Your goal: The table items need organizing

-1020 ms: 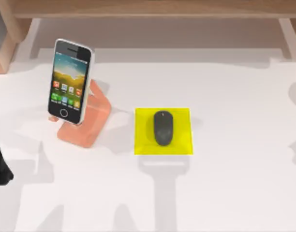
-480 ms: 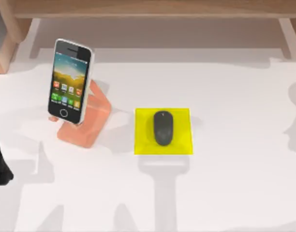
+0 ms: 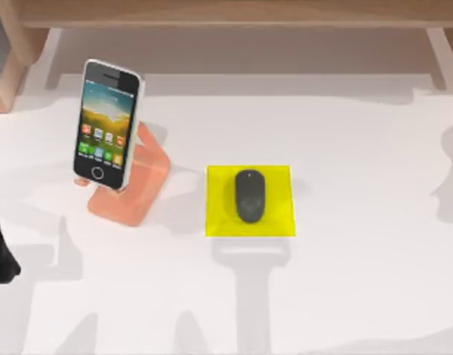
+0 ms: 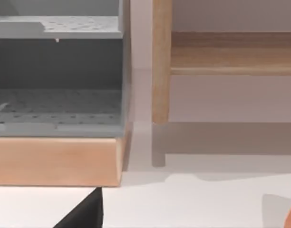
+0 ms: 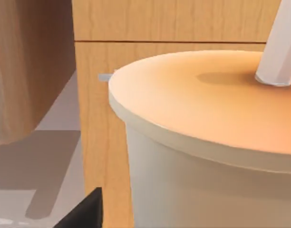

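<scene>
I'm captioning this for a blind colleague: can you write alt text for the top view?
A smartphone leans on a salmon-orange stand at the white table's left, and a dark mouse lies on a yellow pad near the middle. A dark part of the left arm shows at the left edge.

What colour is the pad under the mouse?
Bright yellow; the pad under the mouse shows best in the top view.

Bright, even light; soft grey shadows fall across the table [image 3: 360,296].
</scene>
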Action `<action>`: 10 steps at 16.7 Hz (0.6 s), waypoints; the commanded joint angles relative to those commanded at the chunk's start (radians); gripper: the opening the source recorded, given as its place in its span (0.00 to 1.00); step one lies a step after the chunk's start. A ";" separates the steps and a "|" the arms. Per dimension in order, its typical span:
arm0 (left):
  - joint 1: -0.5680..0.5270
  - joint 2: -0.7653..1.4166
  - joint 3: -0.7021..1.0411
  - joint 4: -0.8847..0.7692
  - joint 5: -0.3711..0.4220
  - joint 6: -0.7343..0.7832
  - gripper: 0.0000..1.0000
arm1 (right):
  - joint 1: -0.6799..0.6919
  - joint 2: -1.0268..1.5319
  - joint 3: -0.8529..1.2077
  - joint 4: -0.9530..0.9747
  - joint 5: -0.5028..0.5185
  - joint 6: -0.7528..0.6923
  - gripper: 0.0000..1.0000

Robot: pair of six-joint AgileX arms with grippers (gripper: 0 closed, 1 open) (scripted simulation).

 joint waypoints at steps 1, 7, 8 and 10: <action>0.000 0.000 0.000 0.000 0.000 0.000 1.00 | 0.007 0.008 0.022 -0.015 0.007 0.000 1.00; 0.000 0.000 0.000 0.000 0.000 0.000 1.00 | 0.022 0.022 0.066 -0.044 0.023 0.000 1.00; 0.000 0.000 0.000 0.000 0.000 0.000 1.00 | 0.022 0.022 0.066 -0.044 0.023 0.000 0.92; 0.000 0.000 0.000 0.000 0.000 0.000 1.00 | 0.022 0.022 0.066 -0.044 0.023 0.000 0.77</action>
